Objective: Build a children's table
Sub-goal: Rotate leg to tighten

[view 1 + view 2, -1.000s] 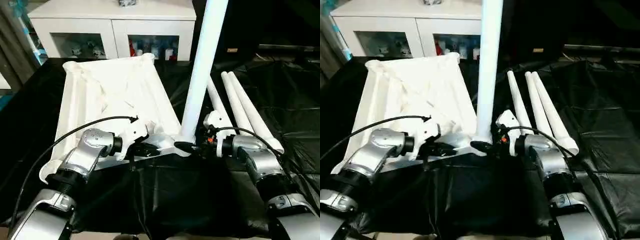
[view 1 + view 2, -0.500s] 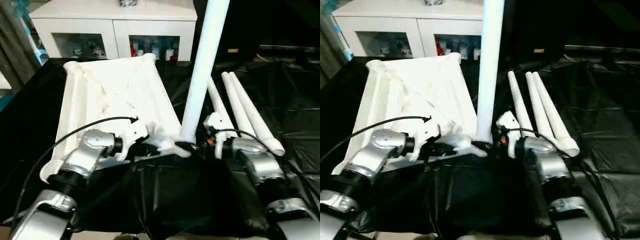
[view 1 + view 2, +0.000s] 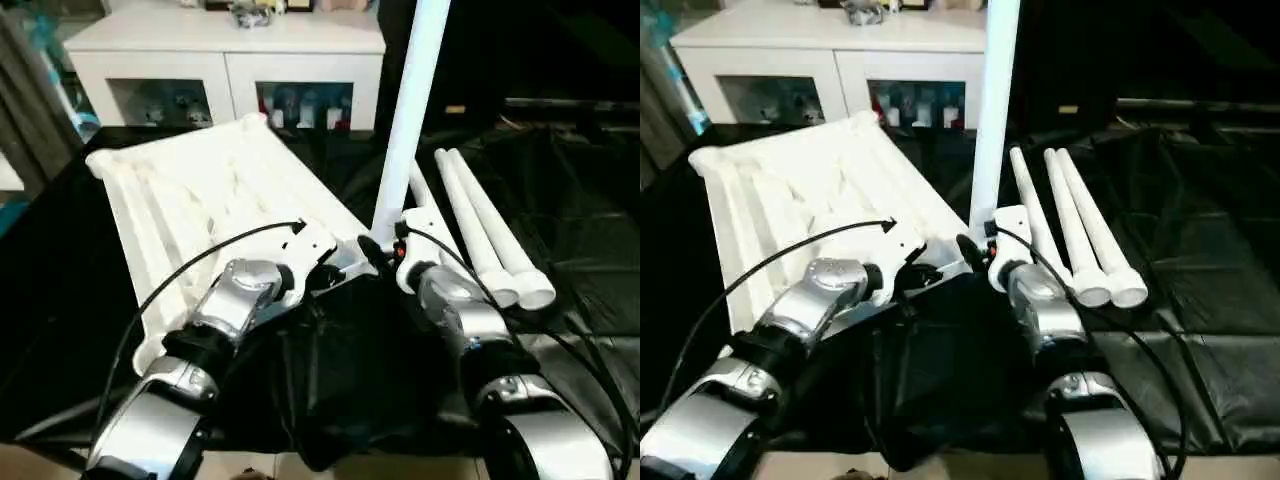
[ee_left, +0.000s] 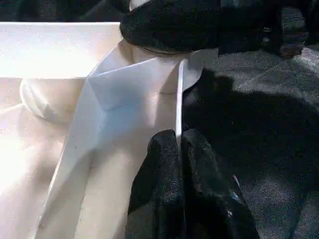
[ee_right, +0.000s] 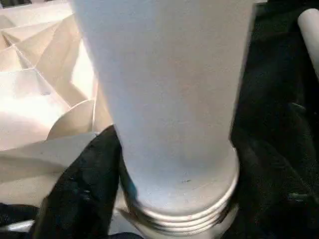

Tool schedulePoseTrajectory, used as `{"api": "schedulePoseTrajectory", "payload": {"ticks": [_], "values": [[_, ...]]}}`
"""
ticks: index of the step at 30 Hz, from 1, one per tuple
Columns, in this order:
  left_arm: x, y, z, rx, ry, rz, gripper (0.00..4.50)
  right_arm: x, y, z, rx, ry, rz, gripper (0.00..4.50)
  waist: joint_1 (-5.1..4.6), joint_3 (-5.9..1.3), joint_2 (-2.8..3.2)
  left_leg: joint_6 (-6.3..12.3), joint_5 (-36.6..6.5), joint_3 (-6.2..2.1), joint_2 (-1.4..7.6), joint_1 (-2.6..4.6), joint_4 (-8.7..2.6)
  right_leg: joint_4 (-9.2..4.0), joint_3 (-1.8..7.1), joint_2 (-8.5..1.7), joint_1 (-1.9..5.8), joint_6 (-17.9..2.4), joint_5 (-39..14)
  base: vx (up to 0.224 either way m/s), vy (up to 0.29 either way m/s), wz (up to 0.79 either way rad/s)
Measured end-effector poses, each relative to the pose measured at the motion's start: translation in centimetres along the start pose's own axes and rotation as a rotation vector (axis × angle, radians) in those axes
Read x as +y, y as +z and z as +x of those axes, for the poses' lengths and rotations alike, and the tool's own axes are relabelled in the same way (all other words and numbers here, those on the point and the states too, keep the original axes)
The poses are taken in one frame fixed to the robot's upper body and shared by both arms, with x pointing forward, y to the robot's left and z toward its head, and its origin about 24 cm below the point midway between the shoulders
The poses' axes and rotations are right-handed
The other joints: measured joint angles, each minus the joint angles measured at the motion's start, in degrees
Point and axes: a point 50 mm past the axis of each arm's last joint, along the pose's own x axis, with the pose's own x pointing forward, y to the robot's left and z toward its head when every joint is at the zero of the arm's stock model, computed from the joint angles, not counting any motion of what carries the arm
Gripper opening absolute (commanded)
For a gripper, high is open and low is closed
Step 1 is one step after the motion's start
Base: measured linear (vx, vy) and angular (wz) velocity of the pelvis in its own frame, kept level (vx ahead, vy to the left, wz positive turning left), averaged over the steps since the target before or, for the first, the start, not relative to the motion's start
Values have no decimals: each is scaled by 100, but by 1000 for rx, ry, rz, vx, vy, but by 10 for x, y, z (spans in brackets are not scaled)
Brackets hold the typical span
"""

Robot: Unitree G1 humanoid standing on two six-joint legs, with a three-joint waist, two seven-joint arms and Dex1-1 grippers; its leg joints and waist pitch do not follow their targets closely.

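Upturned tabletop (image 3: 200, 190) on black sheet (image 3: 590, 200), left side. Left gripper (image 4: 179, 144) pinched on its near-corner rim. Right gripper (image 5: 169, 164) spread around upright leg (image 3: 408, 110) in corner socket, apparently gripping. Three spare legs (image 3: 480, 220) just right.

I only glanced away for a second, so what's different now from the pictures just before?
The tabletop has swung round on the black cloth, its near corner carried toward the middle. Both forearms now point more straight ahead. The left gripper stays pinched on the tabletop's thin rim, and the right gripper still clasps the base of the upright leg in that corner socket. The three spare legs lie as before.
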Motion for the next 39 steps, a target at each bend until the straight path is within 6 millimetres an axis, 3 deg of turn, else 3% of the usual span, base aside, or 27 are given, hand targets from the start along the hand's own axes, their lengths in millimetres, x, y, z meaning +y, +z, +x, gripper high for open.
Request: {"api": "schedulePoseTrajectory", "payload": {"ticks": [5,10,13,15,20,27,34,39], "values": [[5,-3,-10,0,-44,23,0,-2,0,-5,-19,115,-24,388,-73,0,-1,2,1,0,-15,-6,1,10,14,-7,-9,-5,3,0,0,0],[6,-10,-29,-13,-139,73,0,-7,-1,-18,-3,316,-109,388,-62,0,0,4,2,1,-8,-12,-7,33,12,-3,-25,-62,90,11,-5,1],[4,-13,-39,-26,-224,107,0,-12,3,-27,23,437,-185,388,-9,-1,0,5,3,6,11,-33,-9,73,7,5,-57,-67,94,63,-27,3],[3,-11,-42,-31,-264,127,0,-12,5,-29,23,488,-208,388,88,-8,10,36,22,15,40,-96,33,135,2,14,-123,-49,63,63,-27,1],[4,-13,-55,-26,-312,146,0,-20,9,-39,45,586,-238,388,135,-10,8,44,17,20,57,-166,56,174,-8,20,-200,-70,44,0,0,0],[5,-19,-62,-11,-342,144,0,-20,5,-45,66,666,-233,373,102,-2,-4,16,2,22,67,-167,102,209,1,19,-198,-69,43,0,0,0],[3,-21,-64,-10,-339,145,0,-16,2,-46,70,699,-197,318,99,3,-28,15,3,25,67,-153,102,214,5,19,-186,-68,45,0,0,0],[2,-18,-52,-17,-257,128,0,-12,-2,-35,41,544,-163,285,76,-3,-37,14,2,26,66,-110,96,217,8,19,-156,-67,45,0,0,0]]}}
